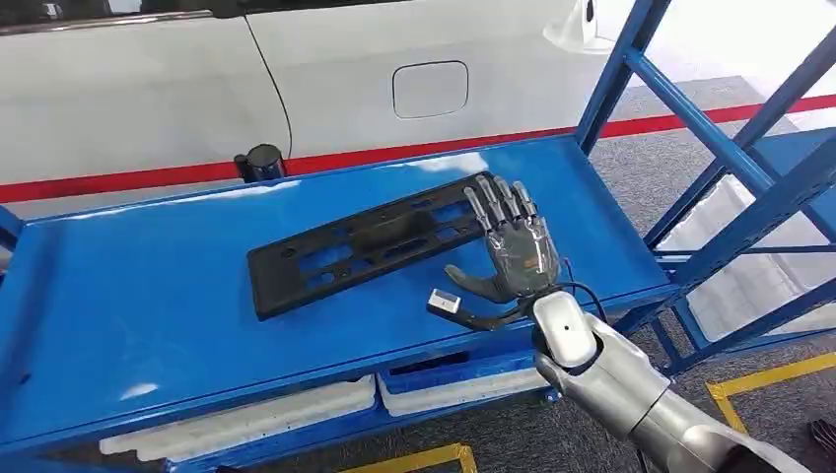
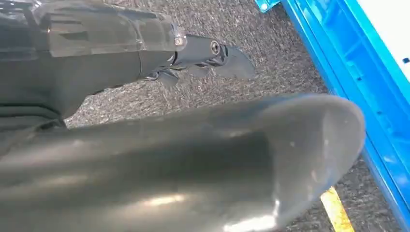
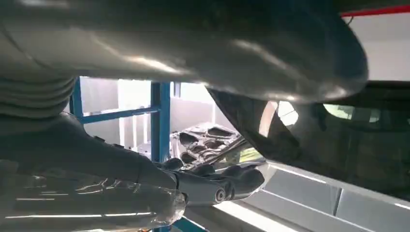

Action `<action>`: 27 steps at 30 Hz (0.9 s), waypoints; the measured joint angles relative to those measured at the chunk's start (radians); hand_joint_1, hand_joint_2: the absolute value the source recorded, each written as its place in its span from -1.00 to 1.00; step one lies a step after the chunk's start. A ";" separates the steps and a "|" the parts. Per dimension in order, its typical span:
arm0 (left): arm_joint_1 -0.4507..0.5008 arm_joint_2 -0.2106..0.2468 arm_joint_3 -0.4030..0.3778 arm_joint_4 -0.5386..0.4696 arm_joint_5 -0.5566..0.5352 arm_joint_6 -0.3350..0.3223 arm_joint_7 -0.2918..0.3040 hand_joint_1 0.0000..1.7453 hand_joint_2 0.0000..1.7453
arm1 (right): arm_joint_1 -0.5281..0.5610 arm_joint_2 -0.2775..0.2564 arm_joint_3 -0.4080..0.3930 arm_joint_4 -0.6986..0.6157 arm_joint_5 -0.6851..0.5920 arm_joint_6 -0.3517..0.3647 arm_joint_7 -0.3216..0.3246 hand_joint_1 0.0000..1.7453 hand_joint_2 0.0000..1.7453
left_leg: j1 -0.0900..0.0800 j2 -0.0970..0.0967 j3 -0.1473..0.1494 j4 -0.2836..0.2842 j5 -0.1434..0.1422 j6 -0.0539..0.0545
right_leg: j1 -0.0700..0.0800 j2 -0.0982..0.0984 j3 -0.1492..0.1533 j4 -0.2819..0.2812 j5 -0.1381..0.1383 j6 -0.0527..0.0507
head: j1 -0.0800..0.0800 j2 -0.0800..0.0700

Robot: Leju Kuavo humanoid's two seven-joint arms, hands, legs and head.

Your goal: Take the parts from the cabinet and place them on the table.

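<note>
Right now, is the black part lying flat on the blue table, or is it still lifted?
Lying flat. The black part rests along the blue table, and the right hand, fingers spread, is at its end.

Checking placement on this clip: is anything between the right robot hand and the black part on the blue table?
Nothing visible. The right robot hand is open, fingers spread over the right end of the black part, which lies flat on the blue table. Whether they touch is unclear.
</note>
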 joint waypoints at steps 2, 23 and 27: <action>-0.004 -0.005 0.000 0.000 0.007 -0.012 0.013 -1.00 -1.00 | 0.001 -0.006 0.000 -0.005 -0.010 0.035 0.000 -1.00 -1.00 | 0.000 -0.002 0.000 0.000 0.000 0.000 | 0.000 0.000 0.000 0.000 0.000 0.000 | 0.000 0.000; 0.000 -0.014 0.000 0.001 0.041 -0.030 0.035 -1.00 -1.00 | 0.024 -0.050 -0.005 -0.042 -0.019 0.097 0.000 -1.00 -1.00 | 0.000 -0.003 -0.001 0.000 0.000 0.000 | 0.000 -0.001 0.000 0.000 0.000 0.000 | 0.002 0.000; 0.000 -0.014 0.000 0.001 0.041 -0.032 0.035 -1.00 -1.00 | 0.024 -0.053 -0.005 -0.047 -0.019 0.098 0.000 -1.00 -1.00 | 0.000 -0.003 -0.001 0.000 0.000 0.000 | 0.000 -0.001 0.000 0.000 0.000 0.000 | 0.002 0.000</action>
